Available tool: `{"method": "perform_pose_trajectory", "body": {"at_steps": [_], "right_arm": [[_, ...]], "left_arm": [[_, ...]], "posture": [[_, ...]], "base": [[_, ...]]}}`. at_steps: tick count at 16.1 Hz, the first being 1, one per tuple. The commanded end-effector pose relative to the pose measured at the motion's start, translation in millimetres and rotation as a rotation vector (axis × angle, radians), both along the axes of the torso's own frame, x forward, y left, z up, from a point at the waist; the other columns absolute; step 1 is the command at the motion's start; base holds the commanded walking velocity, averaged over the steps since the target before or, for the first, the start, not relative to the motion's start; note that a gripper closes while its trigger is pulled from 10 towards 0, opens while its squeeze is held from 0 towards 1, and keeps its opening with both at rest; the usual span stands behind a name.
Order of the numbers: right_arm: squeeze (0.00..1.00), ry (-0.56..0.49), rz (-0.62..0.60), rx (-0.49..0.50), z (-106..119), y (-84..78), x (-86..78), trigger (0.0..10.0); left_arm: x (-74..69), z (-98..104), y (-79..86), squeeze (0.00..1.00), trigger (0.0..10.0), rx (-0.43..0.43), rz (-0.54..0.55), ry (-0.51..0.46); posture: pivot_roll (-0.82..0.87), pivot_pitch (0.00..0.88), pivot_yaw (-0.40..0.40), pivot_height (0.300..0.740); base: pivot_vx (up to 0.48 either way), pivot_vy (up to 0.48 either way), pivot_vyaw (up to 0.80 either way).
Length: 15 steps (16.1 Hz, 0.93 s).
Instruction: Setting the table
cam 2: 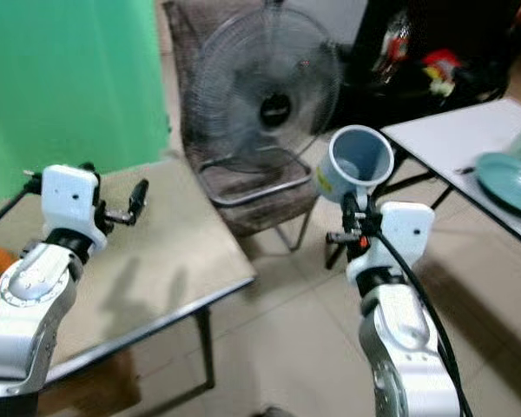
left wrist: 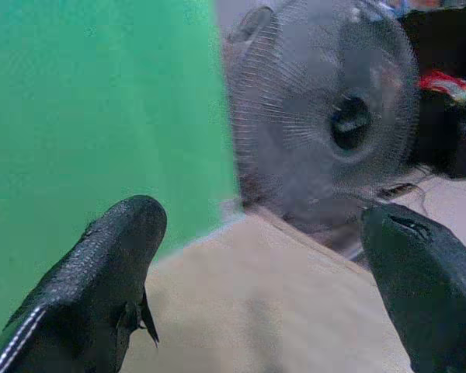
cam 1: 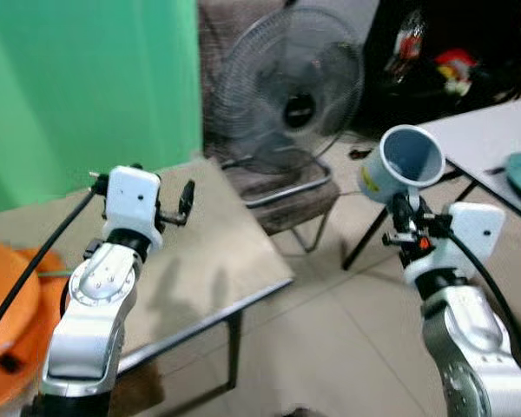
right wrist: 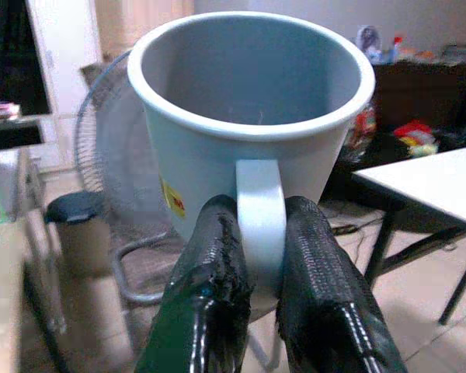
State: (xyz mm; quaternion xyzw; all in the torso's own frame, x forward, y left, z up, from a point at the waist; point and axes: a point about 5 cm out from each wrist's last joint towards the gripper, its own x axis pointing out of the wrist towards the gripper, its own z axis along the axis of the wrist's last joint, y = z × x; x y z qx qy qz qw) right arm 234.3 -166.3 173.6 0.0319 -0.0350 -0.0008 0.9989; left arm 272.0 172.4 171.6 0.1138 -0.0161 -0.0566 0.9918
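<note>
1. The mug (right wrist: 248, 132) is pale blue-grey with a thick rim, an empty inside and a small yellow sticker on its side. It is held in the air, tilted so its mouth faces up and toward the camera, above the floor (cam 1: 347, 347) between the 2 tables.
2. The right gripper (right wrist: 262, 256) is raised at mid height, its 2 black fingers (right wrist: 210, 272) clamped on the mug's handle from both sides.
3. The left gripper (left wrist: 256, 264) is raised over the tan table (cam 1: 208, 252), its fingers spread wide with nothing between them.
4. The tan table's corner points toward the tiled gap. The white table (cam 2: 451, 130) stands to the right with a teal plate (cam 2: 512, 182) near its edge. A fan (cam 1: 291, 95) stands behind the gap, against a chair (cam 1: 282, 204).
</note>
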Motion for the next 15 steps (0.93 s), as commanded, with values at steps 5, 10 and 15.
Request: {"method": "perform_pose_trajectory", "body": {"at_steps": [5,10,15], "right_arm": [[0.00,0.044,-0.109,-0.043,-8.1,-15.6,-5.3,10.0],[0.00,0.052,-0.191,-0.054,-11.7,-21.1,-20.6,10.0],[0.00,0.076,-0.147,-0.035,-15.3,-17.7,-17.2,10.0]], "left_arm": [[6.8,0.3,-17.6,0.00,10.0,0.020,-0.057,-0.016],[13.3,3.3,-29.1,0.00,10.0,-0.016,-0.138,-0.033],[7.8,1.2,-33.4,0.00,10.0,-0.081,-0.183,-0.029]], "posture": [[-0.03,0.000,-0.027,0.740],[-0.08,0.000,0.041,0.740],[-0.07,0.000,-0.005,0.740]], "base": [[0.000,0.000,-0.80],[0.000,0.000,-0.80],[0.000,0.000,-0.80]]}}
